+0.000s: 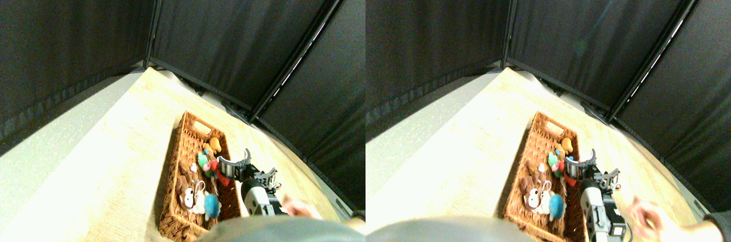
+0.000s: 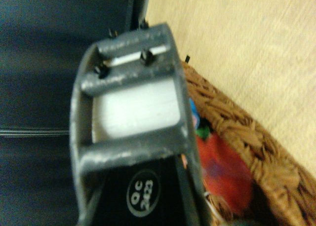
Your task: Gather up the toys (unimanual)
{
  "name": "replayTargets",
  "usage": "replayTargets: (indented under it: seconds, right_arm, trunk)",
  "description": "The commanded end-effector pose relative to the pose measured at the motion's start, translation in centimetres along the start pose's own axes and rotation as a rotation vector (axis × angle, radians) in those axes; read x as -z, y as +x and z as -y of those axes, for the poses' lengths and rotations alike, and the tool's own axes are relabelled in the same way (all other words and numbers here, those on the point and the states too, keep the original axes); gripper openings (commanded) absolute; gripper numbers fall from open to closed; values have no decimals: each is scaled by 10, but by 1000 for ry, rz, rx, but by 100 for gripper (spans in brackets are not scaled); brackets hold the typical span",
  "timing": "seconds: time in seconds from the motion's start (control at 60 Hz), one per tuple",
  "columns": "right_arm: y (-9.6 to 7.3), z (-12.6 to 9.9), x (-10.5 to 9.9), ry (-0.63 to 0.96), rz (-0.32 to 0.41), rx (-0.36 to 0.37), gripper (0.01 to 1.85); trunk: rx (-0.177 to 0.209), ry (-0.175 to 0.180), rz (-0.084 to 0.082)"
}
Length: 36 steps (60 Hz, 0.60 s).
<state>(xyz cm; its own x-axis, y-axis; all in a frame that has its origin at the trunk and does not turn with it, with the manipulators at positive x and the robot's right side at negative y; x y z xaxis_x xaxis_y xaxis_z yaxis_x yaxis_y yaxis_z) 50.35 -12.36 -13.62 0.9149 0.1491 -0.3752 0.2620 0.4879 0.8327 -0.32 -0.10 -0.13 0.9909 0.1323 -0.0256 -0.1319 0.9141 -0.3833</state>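
Note:
The toys lie in the long brown wicker basket (image 1: 178, 139). An orange one (image 1: 215, 143) is at the far end, with a green one (image 1: 203, 159) and a red one (image 1: 212, 168) in the middle. A brown-white one (image 1: 186, 194) and a blue one (image 1: 212, 205) are at the near end. My right gripper (image 1: 233, 163) hovers over the basket's right rim, beside the red toy. In the wrist view the dark jaw frame fills the middle. Past it show the red toy (image 2: 223, 172), a bit of green toy (image 2: 201, 132) and the basket rim (image 2: 247, 137).
A person's hand (image 1: 294, 206) is blurred at the lower right, close behind my arm (image 1: 255, 195). The basket stands on a light wooden table (image 1: 114, 156). Black curtain panels (image 1: 240, 31) close off the back and right, and a grey strip (image 1: 51, 139) runs along the left.

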Motion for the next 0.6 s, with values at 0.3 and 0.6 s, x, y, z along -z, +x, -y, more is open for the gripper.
replayTargets:
  seconds: [0.3,0.6]
  right_arm:
    - [-3,6,-62,-13,177,-95,95]
    - [-19,32,-119,-19,329,-119,79]
  trunk:
    - [57,58,-31]
    - [108,125,-57]
